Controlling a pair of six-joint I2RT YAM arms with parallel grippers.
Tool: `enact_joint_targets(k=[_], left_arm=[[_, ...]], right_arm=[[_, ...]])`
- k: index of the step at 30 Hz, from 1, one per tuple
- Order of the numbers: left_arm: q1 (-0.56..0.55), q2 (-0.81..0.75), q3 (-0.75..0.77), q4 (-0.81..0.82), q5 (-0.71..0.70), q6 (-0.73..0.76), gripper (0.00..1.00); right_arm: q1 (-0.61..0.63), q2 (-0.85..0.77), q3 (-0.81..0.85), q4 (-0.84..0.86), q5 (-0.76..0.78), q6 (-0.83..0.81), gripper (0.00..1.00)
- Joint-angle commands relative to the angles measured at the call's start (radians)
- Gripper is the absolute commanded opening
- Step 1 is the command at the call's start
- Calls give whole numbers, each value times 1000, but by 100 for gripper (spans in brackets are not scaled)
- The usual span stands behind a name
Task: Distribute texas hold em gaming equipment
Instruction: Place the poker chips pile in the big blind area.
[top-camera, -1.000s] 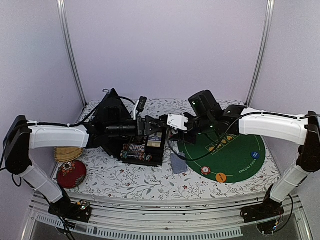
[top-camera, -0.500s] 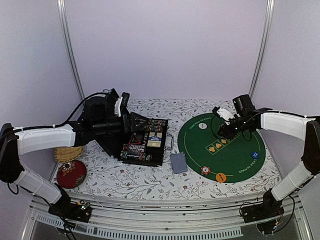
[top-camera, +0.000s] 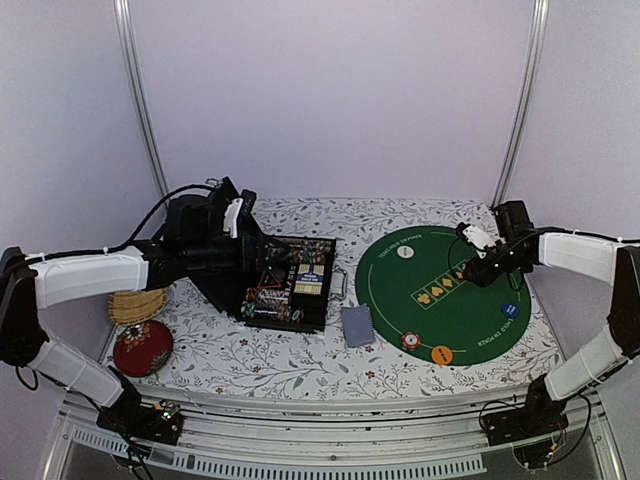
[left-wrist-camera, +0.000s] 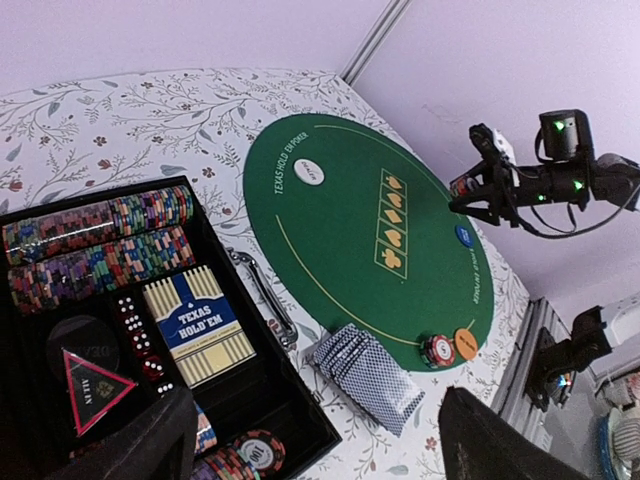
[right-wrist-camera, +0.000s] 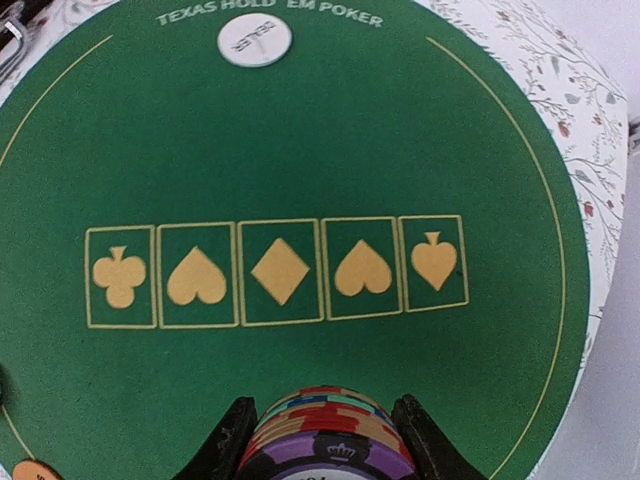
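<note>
On the far left of the flowered tablecloth (top-camera: 260, 372) lie one woven straw disc (top-camera: 135, 307) and one round red cushion (top-camera: 142, 347). Next, the left claw (top-camera: 275, 256) hangs over one open black case (left-wrist-camera: 265, 390), its two fingers (left-wrist-camera: 150, 445) spread wide with nothing between them.

The case holds two long rows of striped chips (left-wrist-camera: 100, 240), more chips at its near edge (left-wrist-camera: 245, 455), one blue-and-cream card box (left-wrist-camera: 200, 325) and red dice (left-wrist-camera: 135, 330) too small to count.

Right of the case, one fanned pack of grey-blue-backed cards (left-wrist-camera: 365, 370) lies on the cloth, just beside one green felt mat (top-camera: 460, 320). The mat has five gold suit boxes (right-wrist-camera: 281, 272) in a row.

Three button discs rest on it:
- one white button (top-camera: 404, 253) at the far side
- one orange button (top-camera: 441, 354) at the near edge
- one blue button (top-camera: 510, 310) towards the right

One stack of chips sits just beside the orange button.

Over the mat's right side, the right claw (top-camera: 480, 265) is clenched on one stack of chips (right-wrist-camera: 325, 435). How many are in the stack cannot be told.
</note>
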Motion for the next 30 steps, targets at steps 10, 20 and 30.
enact_joint_targets(k=[10, 20, 30], left_arm=[[34, 61, 39, 16, 33, 48, 86], [36, 118, 70, 29, 52, 38, 86], [37, 136, 82, 26, 59, 35, 86]], right_arm=[[275, -97, -150, -93, -185, -270, 2], [316, -49, -171, -112, -224, -365, 2], [358, -48, -173, -123, -205, -382, 2]])
